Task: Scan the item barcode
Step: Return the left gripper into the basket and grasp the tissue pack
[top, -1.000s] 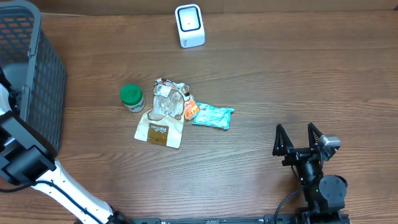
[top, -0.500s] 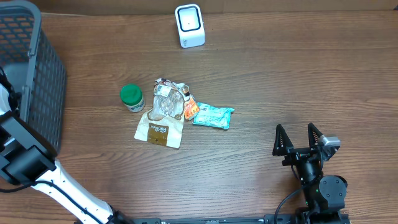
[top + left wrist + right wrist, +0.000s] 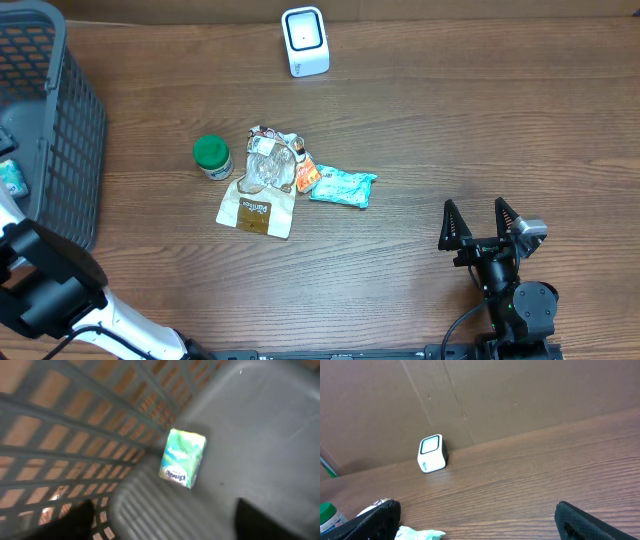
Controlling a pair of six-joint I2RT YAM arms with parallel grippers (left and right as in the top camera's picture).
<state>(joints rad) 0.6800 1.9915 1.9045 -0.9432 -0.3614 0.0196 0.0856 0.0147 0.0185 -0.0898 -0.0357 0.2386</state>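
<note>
Broadly, your wooden table (image 3: 450, 120) is bare across its whole right half and along the near edge, so that is where you have room to move; a brown cardboard wall (image 3: 520, 395) closes off the far edge. At the left edge the grey mesh basket (image 3: 70, 130) stands with its open top facing up, and the left arm (image 3: 50, 290) reaches over its near corner. Inside, the tissue pack (image 3: 183, 458) lies flat on the basket's floor close to the mesh wall, apart from both fingers; its green and white wrapper carries blue writing that looks like "Kleenex", though blur leaves it unsure. The left gripper (image 3: 165, 515) hangs over the pack with its jaws spread wide and nothing between them. Your right gripper (image 3: 477, 225) is held up at the near right, well apart from everything, its jaws likewise released and empty. Near the table's middle a small heap lies together: a cream-white pouch (image 3: 257, 213) with a brown label too small to read, a clear crinkled packet (image 3: 272, 160) resting on its far end, a teal packet (image 3: 343, 187) just to their right, and a green-lidded jar (image 3: 212, 157) upright just to their left. The white scanner (image 3: 305, 40) stands alone by the far edge, with open wood on every side.
</note>
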